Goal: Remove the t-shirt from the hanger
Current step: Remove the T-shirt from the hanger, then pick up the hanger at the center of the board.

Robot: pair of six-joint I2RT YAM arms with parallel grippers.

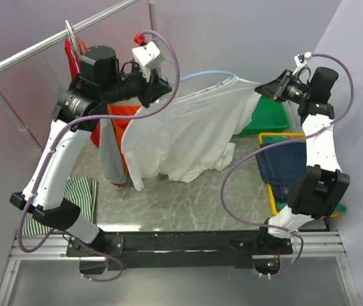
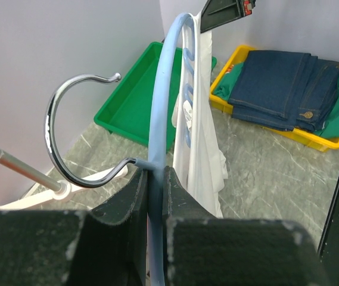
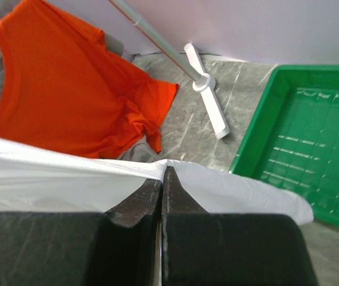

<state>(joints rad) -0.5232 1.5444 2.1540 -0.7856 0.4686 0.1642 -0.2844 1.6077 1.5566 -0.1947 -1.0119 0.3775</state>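
1. Your left claw (image 2: 155,179) is clamping its fingers tight on the pale blue hanger (image 2: 160,107), right where the chrome hook (image 2: 55,122) is joining the bar.
2. The hook is curling in open air, apart from the rail (image 1: 53,41).
3. Your right claw (image 3: 163,185) is pinching fully closed on an edge of the white t-shirt (image 3: 50,179).
4. The t-shirt (image 1: 187,131) is stretching across the middle of the table (image 1: 187,204) between your two claws. It is draping off the hanger (image 1: 207,74) at one end, and its lower part is sagging towards the table.
5. In the left wrist view the white cloth is hanging down one side of the hanger bar.
6. An orange shirt (image 1: 127,111) and a grey garment (image 1: 112,159) are hanging just behind and below your left claw (image 1: 159,89), crowding that side.
7. A striped cloth (image 1: 79,194) is lying on the table by your left arm.
8. A green tray (image 1: 270,115) is sitting under your right claw (image 1: 262,89). Beside it, a yellow bin (image 1: 267,137) is holding folded jeans (image 1: 283,162).
9. The rack's white foot (image 3: 208,89) is standing on the table between the orange shirt and the tray.
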